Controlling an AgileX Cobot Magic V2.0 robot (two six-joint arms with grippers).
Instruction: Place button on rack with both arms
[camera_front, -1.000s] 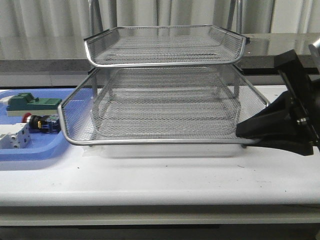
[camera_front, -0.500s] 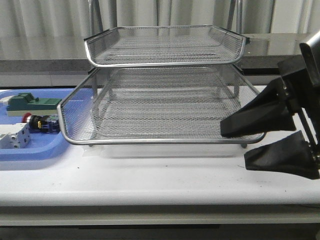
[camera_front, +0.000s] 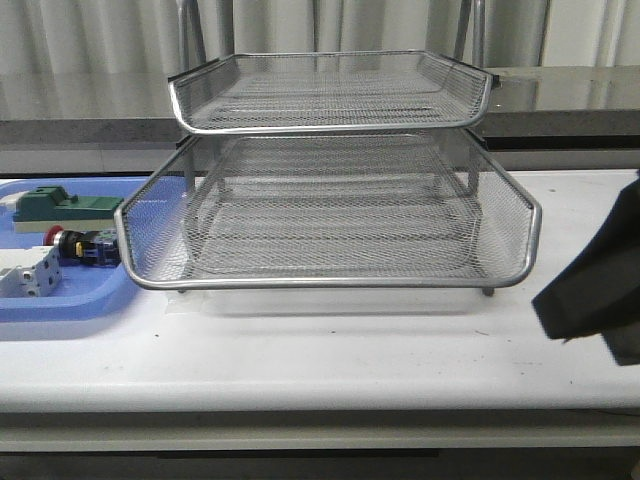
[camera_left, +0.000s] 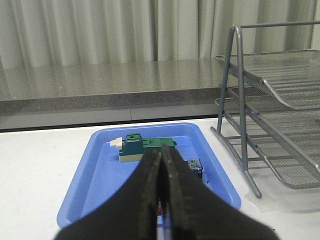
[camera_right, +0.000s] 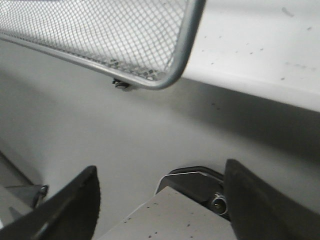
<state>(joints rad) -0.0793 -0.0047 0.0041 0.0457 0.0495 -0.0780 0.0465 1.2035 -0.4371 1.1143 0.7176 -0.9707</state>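
Observation:
The button (camera_front: 78, 243), with a red cap and a black body, lies on its side in the blue tray (camera_front: 60, 302), left of the rack (camera_front: 320, 284). The rack is a silver wire-mesh organiser with stacked trays. In the left wrist view my left gripper (camera_left: 161, 156) is shut and empty above the blue tray (camera_left: 100, 175). Its fingers hide most of the button; only the blue-green contact block (camera_left: 195, 166) shows. My left gripper is out of the front view. My right gripper (camera_front: 592, 292) is a dark blur at the right edge, right of the rack. It is open (camera_right: 160, 200) and empty over the table, near the rack's corner (camera_right: 170, 75).
A green block (camera_front: 60, 205) and a white terminal block (camera_front: 30, 275) also lie in the blue tray; the green block shows in the left wrist view (camera_left: 145, 145). The white table (camera_front: 330, 350) has a near front edge. A grey ledge and curtains stand behind.
My right gripper has swung away from the rack's front right corner, to the right and down, and is now partly out of the front view. The button and the rack have not moved.

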